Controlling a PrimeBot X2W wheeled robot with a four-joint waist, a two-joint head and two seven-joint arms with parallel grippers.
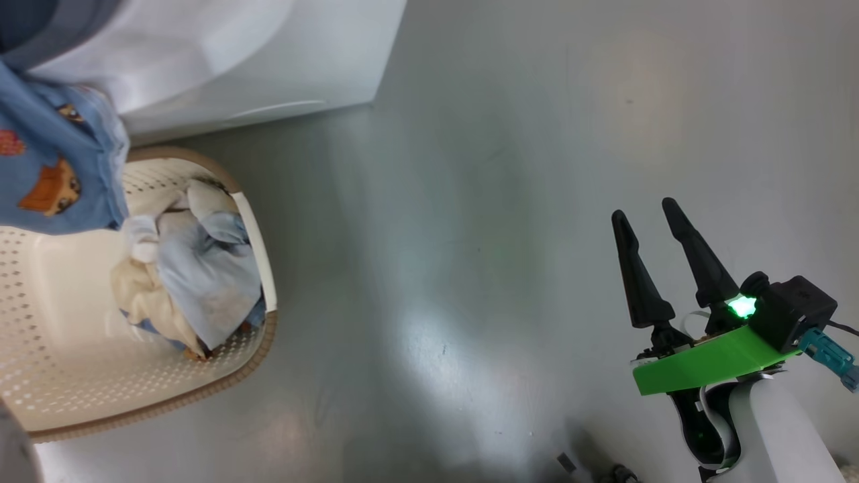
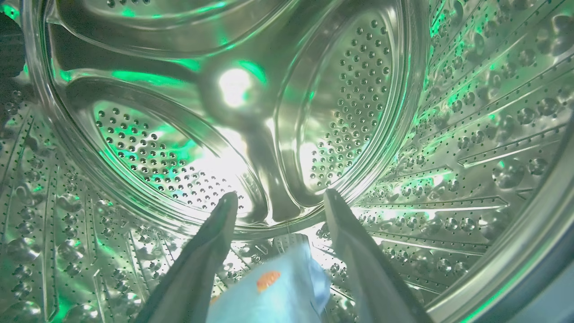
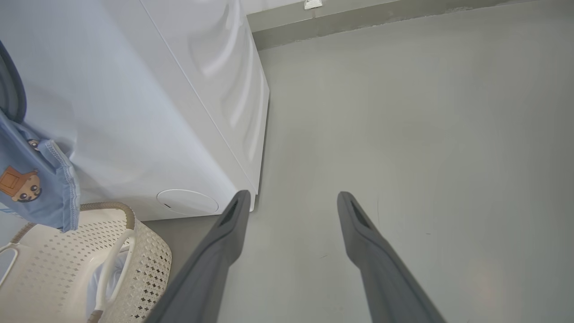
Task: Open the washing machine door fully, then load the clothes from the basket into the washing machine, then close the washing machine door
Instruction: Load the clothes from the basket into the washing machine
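Now, left claw point(image 2: 279, 194) spread inside steel drum point(image 2: 358, 89), blue garment point(image 2: 269, 291) at bottom centre between its fingers point(image 2: 197, 269), right claw point(image 1: 643, 207) spread, lower right.

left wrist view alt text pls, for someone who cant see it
The left claw is open inside the washing machine drum, perforated steel lit green. A blue garment with an orange patch lies low between its fingers.

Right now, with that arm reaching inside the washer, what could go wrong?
1. The blue garment with orange cartoon patches hangs partly outside the big white washing machine; it could slide back out or get pinched at closing.
2. The open left gripper straddles that cloth inside the perforated steel drum; pulling back might drag it along.
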